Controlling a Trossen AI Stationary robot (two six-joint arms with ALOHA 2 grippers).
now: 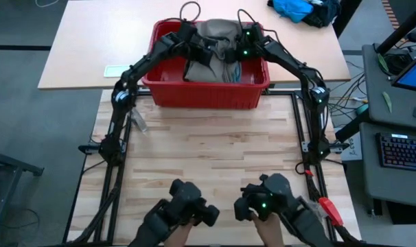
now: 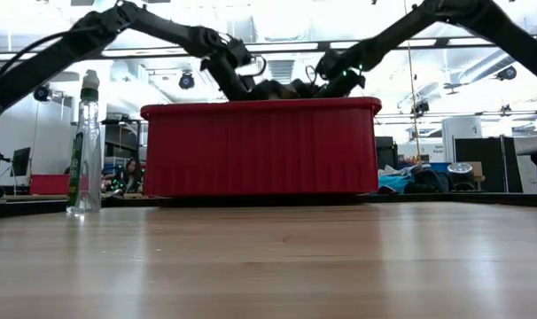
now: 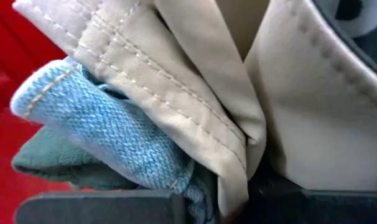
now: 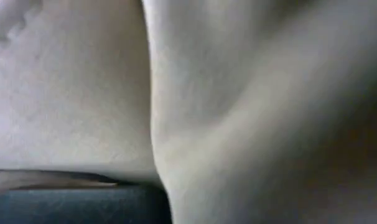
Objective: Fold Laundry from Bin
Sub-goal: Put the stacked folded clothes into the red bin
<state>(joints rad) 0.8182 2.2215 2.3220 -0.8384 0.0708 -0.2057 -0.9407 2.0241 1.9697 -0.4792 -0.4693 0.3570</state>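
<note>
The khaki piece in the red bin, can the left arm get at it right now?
Likely yes: the left gripper is already down in the bin, pressed against the khaki piece, nothing between.

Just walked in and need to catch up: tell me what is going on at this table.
Both arms are reaching into the red bin at the far side of the table. The left gripper and right gripper are both down in the laundry, closed on the khaki garment on top of the pile. Light blue denim and a green piece lie beneath it. No laundry is out on the table yet.
</note>
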